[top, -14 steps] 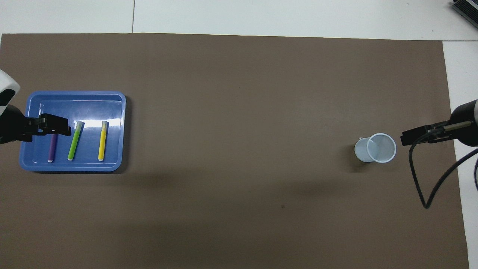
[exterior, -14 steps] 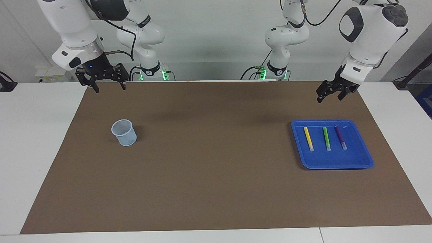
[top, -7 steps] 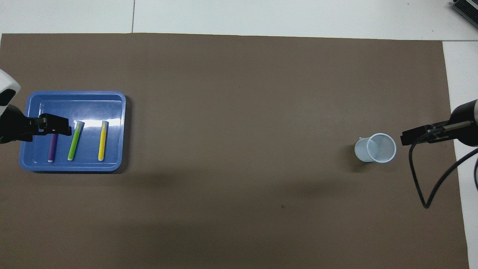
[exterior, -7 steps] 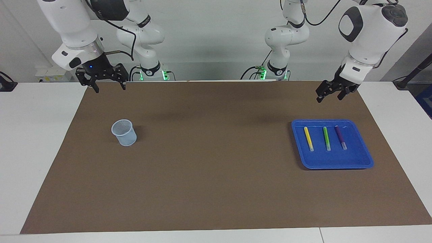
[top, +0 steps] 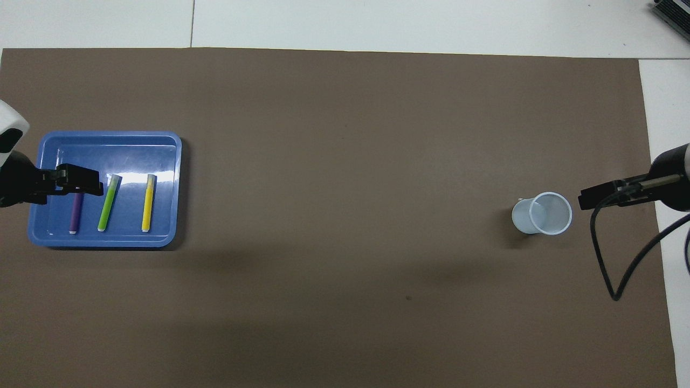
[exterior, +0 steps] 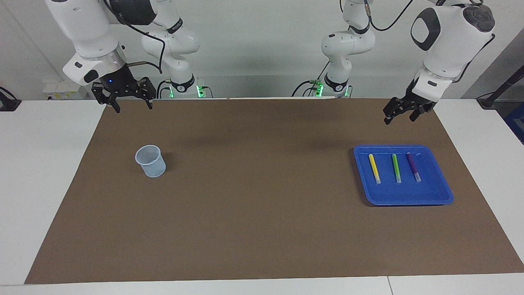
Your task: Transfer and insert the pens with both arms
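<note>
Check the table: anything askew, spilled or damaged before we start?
Nothing stands out. The yellow pen, green pen and purple pen lie side by side in the blue tray; the plastic cup stands upright. The left gripper and right gripper hang open, holding nothing.

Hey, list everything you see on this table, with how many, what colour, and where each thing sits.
yellow pen: one, yellow, in the tray, toward the table's middle
green pen: one, green, between the other two
purple pen: one, purple, beside the green pen
tray: one, blue, left arm's end of the mat
cup: one, pale translucent plastic, upright, right arm's end
mat: one, brown, covering the white table
left gripper: black, open, raised near the tray
right gripper: black, open, raised over the mat's edge
</note>
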Tool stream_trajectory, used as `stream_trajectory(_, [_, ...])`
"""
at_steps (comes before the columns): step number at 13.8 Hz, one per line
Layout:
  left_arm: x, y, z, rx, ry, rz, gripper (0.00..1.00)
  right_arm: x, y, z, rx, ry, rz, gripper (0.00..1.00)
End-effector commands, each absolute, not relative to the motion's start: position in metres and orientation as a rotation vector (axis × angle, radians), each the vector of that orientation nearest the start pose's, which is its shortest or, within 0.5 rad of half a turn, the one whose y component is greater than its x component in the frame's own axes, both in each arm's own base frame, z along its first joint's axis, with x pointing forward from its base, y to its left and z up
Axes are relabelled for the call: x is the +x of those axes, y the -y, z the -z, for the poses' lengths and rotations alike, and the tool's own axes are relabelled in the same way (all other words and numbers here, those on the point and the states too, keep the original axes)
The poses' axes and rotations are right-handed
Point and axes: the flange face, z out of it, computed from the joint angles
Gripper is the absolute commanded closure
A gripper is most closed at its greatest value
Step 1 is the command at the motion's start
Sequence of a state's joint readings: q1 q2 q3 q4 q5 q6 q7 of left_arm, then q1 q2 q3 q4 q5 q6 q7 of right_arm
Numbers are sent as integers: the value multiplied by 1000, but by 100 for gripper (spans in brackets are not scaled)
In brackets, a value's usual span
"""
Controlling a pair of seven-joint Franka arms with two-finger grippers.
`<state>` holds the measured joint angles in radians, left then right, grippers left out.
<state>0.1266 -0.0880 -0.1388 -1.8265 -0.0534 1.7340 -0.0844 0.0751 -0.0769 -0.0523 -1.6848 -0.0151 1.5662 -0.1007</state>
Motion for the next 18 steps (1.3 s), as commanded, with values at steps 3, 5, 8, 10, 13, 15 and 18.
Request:
stream_trajectory(3, [527, 15, -566, -3187, 155, 16, 0, 522, -8, -614, -3122, 178, -62, 0])
stream_trajectory(5, [527, 16, -566, -3187, 164, 16, 0, 522, -8, -614, -3122, 178, -62, 0])
stream_trajectory(8, [528, 17, -566, -3187, 160, 18, 0, 522, -8, -614, -3122, 178, -62, 0])
stream_trajectory(10, [527, 15, -565, -3186, 170, 18, 0, 522, -8, -614, -3122, 178, -62, 0])
stream_trajectory(13, [527, 11, -562, -3212, 197, 15, 0, 522, -8, -614, -3122, 178, -62, 0])
stream_trajectory(15, [531, 10, -557, -3213, 202, 24, 0, 522, -8, -614, -3122, 178, -62, 0])
stream_trajectory(18, [533, 4, -529, -3211, 214, 55, 0, 522, -8, -614, -3122, 178, -62, 0])
